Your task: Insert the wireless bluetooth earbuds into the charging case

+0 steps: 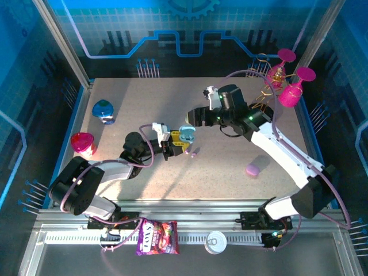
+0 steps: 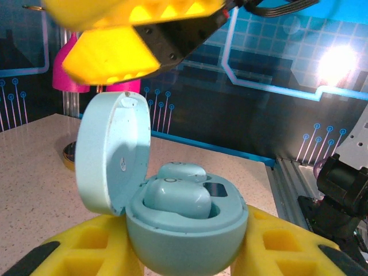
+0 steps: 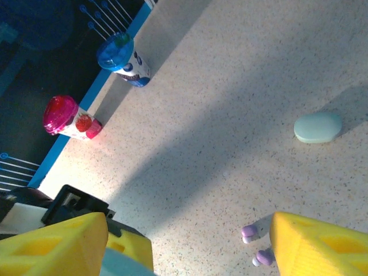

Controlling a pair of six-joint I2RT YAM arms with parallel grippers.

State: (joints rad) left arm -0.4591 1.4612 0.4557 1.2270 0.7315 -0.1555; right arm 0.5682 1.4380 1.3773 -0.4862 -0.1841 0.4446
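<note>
Earbuds (image 2: pixel 175 194), light blue pair: seated in wells of open charging case (image 2: pixel 184 236), lid standing up at left. Case clamped between yellow fingers of left pincer (image 1: pixel 174 145), near centre of desk (image 1: pixel 230 190). Right pincer (image 3: pixel 187 247) just above case, fingers spread wide; holds nothing. Two purple earbuds (image 3: pixel 249 232) loose on desk beneath it. Closed pale green case (image 3: pixel 317 127) and purple case (image 1: pixel 253 169) lying on desk, well apart.

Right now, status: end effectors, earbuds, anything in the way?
Left end effector shut on open light blue case. Right end effector open, above it. Two blue earbuds in case; purple earbuds loose on table.
</note>
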